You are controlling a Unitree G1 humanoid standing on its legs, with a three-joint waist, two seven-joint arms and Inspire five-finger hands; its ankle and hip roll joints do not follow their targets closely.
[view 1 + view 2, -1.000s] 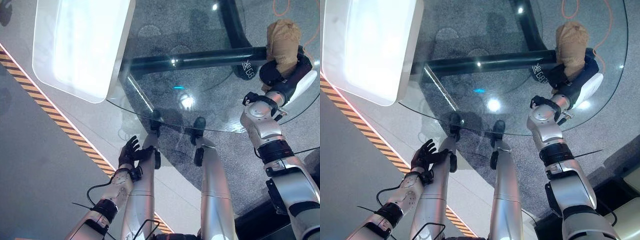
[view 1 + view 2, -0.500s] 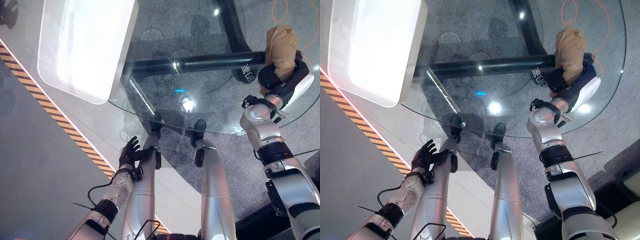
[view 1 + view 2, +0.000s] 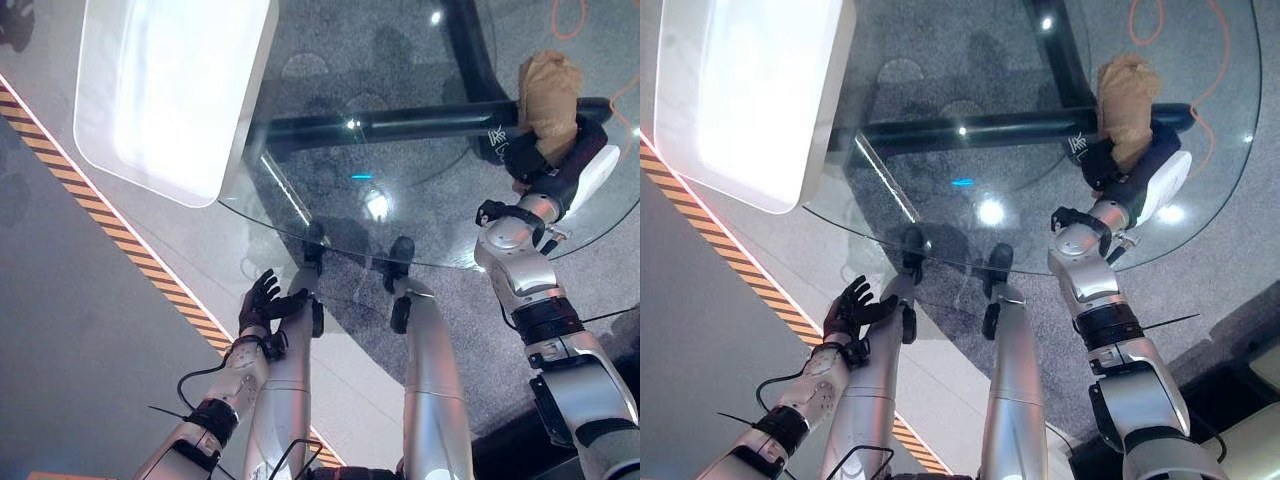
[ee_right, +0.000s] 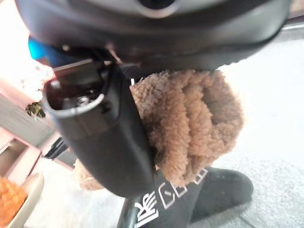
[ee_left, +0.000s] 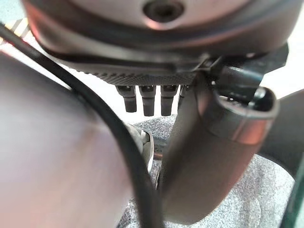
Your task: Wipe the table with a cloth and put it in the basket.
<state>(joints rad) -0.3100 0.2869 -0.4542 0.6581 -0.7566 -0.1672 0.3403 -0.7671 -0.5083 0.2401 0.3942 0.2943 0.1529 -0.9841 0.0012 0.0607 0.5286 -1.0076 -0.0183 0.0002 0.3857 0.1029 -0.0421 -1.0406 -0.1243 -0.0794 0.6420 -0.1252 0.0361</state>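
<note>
Left robot hand hangs low beside the table, fingers relaxed, holding nothing. Right robot hand is clamped on the tan cloth, bunched on the glass at the right. Risk: the wad skims the slick glass or slips from the grip. Grey floor, striped tape.

Fluffy brown cloth, glossy glass table

A round clear glass tabletop fills the upper middle, a dark tubular frame bar crossing beneath it. Speckled grey carpet shows through. At ten o'clock sits a bright white rounded-rectangular tub. A yellow-and-black striped floor tape runs diagonally toward seven o'clock beside smooth grey flooring. An orange cord loops at one o'clock.
</note>
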